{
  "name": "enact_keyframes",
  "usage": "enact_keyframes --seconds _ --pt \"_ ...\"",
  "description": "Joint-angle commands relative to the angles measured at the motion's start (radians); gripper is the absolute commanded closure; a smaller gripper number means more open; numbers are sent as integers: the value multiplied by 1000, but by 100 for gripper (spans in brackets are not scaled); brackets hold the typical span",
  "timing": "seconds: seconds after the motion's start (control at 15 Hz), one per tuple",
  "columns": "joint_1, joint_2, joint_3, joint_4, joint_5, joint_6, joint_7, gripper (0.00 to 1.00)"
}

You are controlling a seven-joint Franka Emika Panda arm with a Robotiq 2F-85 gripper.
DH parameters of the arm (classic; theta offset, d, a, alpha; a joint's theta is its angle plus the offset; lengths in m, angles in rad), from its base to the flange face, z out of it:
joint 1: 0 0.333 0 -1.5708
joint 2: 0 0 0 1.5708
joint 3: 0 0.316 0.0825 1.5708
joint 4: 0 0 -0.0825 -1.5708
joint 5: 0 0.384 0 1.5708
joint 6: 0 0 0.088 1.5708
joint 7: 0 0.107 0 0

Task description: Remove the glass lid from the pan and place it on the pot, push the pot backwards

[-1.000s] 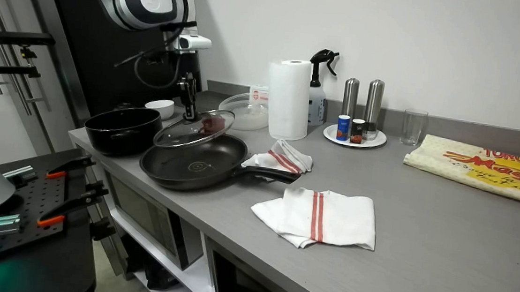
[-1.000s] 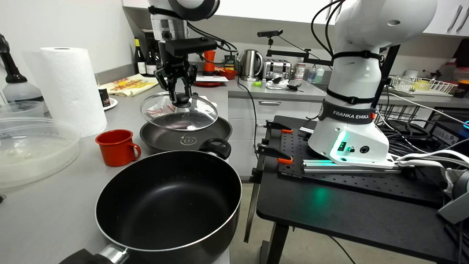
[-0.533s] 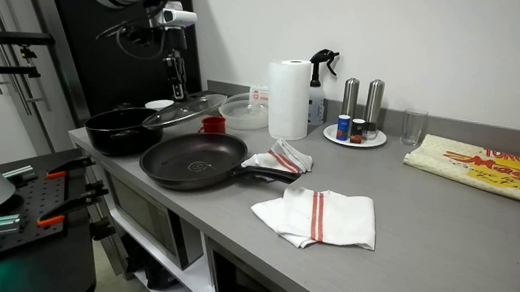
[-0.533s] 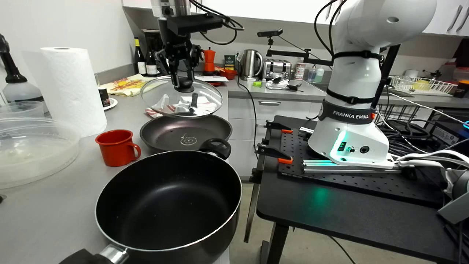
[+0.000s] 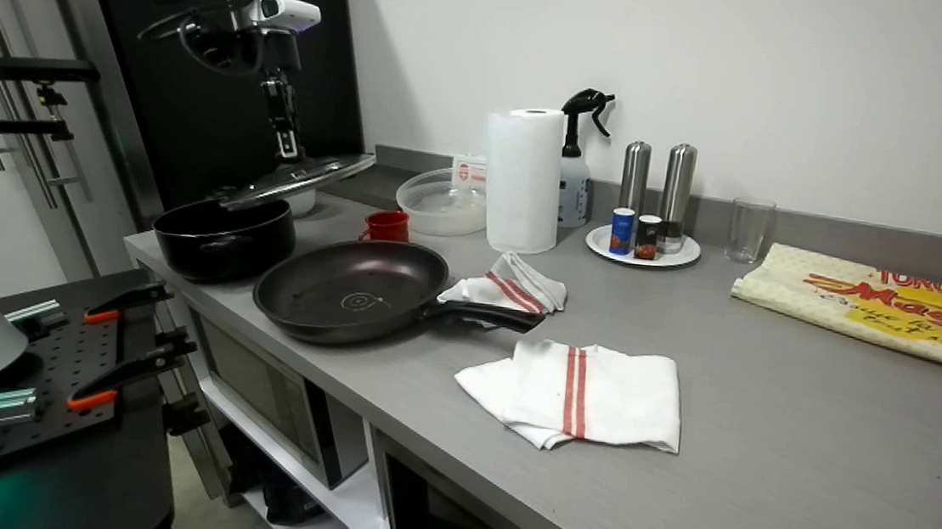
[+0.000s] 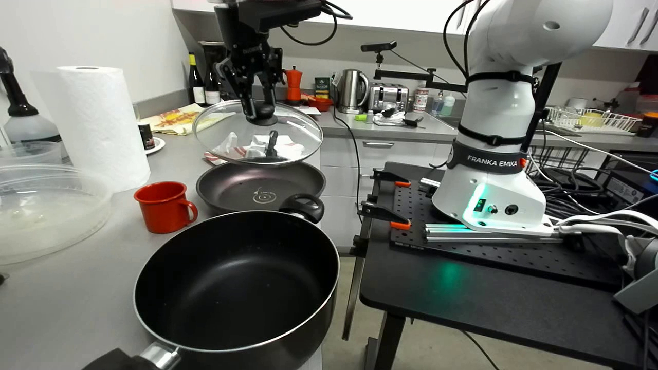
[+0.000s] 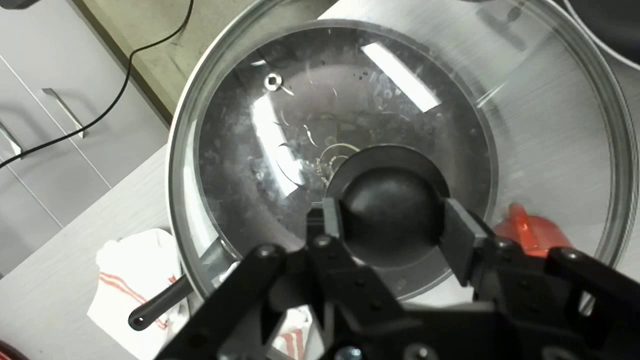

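Above the grey desk (image 5: 796, 446) reaches the white arm (image 6: 497, 109); on the desk sits the wide pan (image 5: 349, 288), uncovered. Close beside the pan, near the desk's edge, stands the black pot (image 6: 241, 277), open at the top; whether the two touch cannot be told. The glass lid (image 6: 257, 137) hangs in the air, tilted rather than level and apart from both; the wrist view shows the pan through it, but what lies squarely beneath is hard to judge. A red mug (image 6: 163, 206) stands just beside the pot. Smallest is the lid's black knob (image 7: 392, 215), and the jaws grip it from two sides.

The likeliest trouble seems to be the tilt: lowered as it hangs, the lid's low edge could catch the pot's rim or the handle (image 6: 303, 206) facing the pan, then skid off or drop inside. Such a knock might also shove the pot toward the desk's edge. The knob looks rounded and smooth, so the lid may swivel or slip in the grip. A later push could run the pot into the mug.

The arm's upper links leave the top of both exterior views, while its wrist hangs down with the jaws aimed at the desk, on a slight slant.
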Motion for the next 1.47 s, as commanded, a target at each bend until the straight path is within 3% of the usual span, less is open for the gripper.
enact_keyframes --seconds 0.0,1.4 --pt "18 -41 52 -11 14 -45 -14 75" --pt "150 60 206 28 37 -49 -94 75"
